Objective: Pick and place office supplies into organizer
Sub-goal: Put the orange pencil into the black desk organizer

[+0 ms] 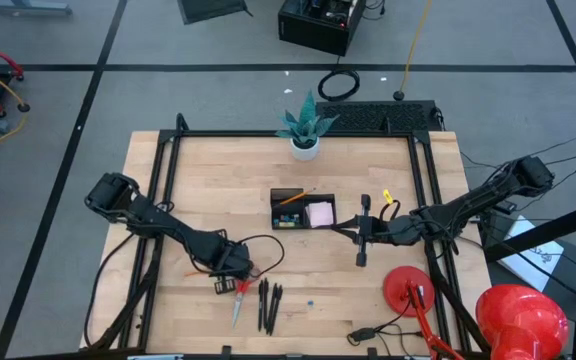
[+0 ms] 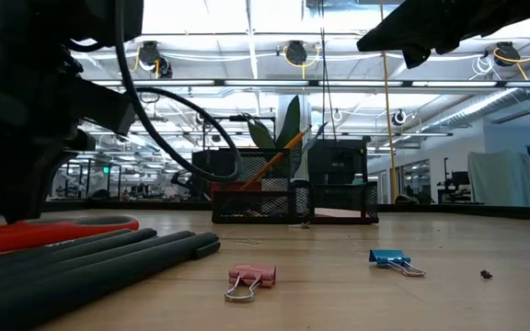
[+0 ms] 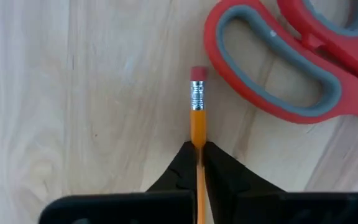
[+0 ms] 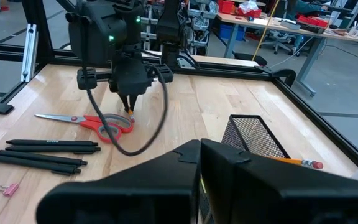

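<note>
An orange pencil (image 3: 197, 121) with a pink eraser lies on the wooden table, and my left gripper (image 3: 199, 149) is shut on it, pointing down. Red-handled scissors (image 1: 240, 298) lie just beside it, with four black pens (image 1: 268, 305) to their right. A pink clip (image 2: 251, 276) and a blue clip (image 2: 389, 260) rest on the table near the front. The black mesh organizer (image 1: 303, 210) stands mid-table holding another pencil (image 4: 300, 163) and a pink pad (image 1: 319, 213). My right gripper (image 4: 201, 163) hangs shut above the table, right of the organizer. My left gripper pinches the pencil's shaft (image 3: 198, 138) between its two fingertips, a short way behind the metal ferrule and eraser. The fingers come from above, pointing down, one on each side of the pencil. The pencil lies level at the tabletop, its eraser end (image 3: 197, 74) beside the scissors' handle (image 3: 272, 74).
A white plant pot (image 1: 305, 148) stands at the far edge. A red round-based object (image 1: 408, 290) and a red dome (image 1: 523, 315) sit at the near right. Black cable loops (image 1: 268, 255) trail from my left arm. Bare wood lies between the pens and the red base.
</note>
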Motion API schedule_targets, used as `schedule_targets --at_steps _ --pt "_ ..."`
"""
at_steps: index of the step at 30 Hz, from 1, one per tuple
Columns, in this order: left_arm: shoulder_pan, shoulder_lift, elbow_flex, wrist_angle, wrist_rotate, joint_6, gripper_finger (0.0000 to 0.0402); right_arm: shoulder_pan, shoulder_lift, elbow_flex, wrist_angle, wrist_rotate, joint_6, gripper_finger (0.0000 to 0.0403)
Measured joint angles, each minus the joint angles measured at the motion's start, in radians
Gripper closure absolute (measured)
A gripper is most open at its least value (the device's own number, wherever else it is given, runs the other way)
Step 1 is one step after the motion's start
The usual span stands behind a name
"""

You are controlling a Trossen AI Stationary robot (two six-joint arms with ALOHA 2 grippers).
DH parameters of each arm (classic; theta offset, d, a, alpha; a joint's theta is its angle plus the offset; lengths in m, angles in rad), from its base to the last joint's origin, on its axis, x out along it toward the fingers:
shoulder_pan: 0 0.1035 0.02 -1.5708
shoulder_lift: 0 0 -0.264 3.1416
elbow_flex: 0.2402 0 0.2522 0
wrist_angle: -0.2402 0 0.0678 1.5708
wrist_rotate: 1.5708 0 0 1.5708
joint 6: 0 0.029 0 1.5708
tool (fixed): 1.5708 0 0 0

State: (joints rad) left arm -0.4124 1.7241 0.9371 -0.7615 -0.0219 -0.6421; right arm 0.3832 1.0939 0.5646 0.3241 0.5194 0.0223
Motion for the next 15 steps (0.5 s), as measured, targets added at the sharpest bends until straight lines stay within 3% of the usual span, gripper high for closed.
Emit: schedule_targets --at_steps 15 --pt "-0.023 -0.032 -0.003 0.01 -0.192 0.057 0.0372 0.0 0.0 0.0 0.0 0.0 -0.001 0.0399"
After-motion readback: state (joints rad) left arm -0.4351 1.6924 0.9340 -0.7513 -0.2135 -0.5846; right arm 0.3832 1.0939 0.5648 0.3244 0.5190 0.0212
